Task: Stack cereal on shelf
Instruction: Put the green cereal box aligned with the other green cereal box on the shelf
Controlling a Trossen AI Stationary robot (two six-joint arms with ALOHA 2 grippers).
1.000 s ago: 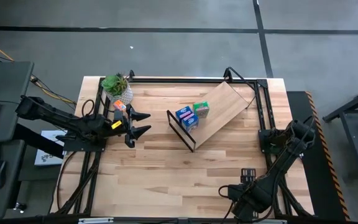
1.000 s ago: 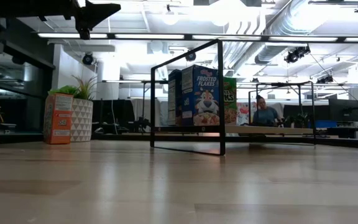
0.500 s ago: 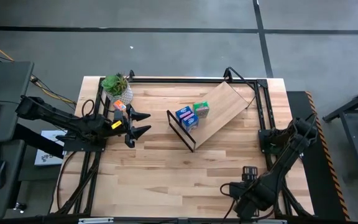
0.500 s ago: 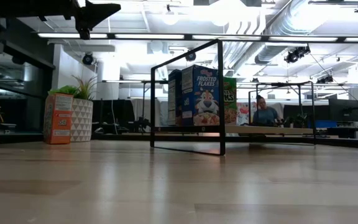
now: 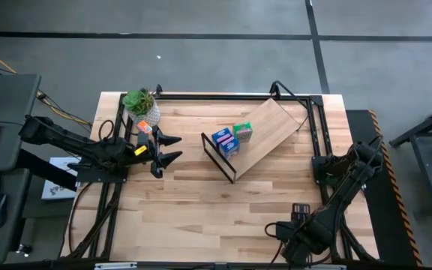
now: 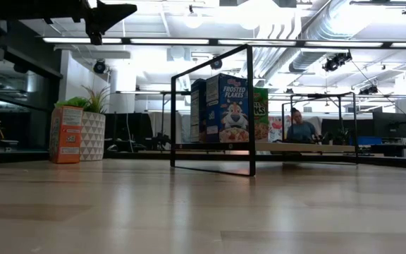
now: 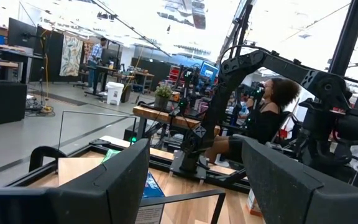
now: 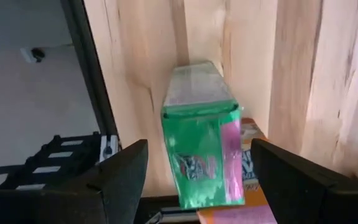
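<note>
The shelf (image 5: 265, 133) lies on the table's far right part, a wood panel in a black frame (image 6: 213, 106). Two blue cereal boxes (image 5: 224, 142) and a green one (image 5: 243, 133) stand on it side by side. An orange cereal box (image 5: 144, 128) stands on the table beside the plant pot. My left gripper (image 5: 172, 148) hovers open, high up, just right of that box. My right gripper (image 5: 298, 212) points down near the table's near right corner. It is open, with a finger on either side of another green cereal box (image 8: 197, 118) and clear of it. An orange box (image 8: 235, 214) lies beside that one.
A potted green plant (image 5: 141, 103) stands at the far left, next to the orange box (image 6: 65, 134). Black frame rails (image 5: 317, 127) run along the table's edges. Bare tabletop (image 5: 193, 202) spreads across the near middle. A person (image 6: 300, 128) sits beyond the table.
</note>
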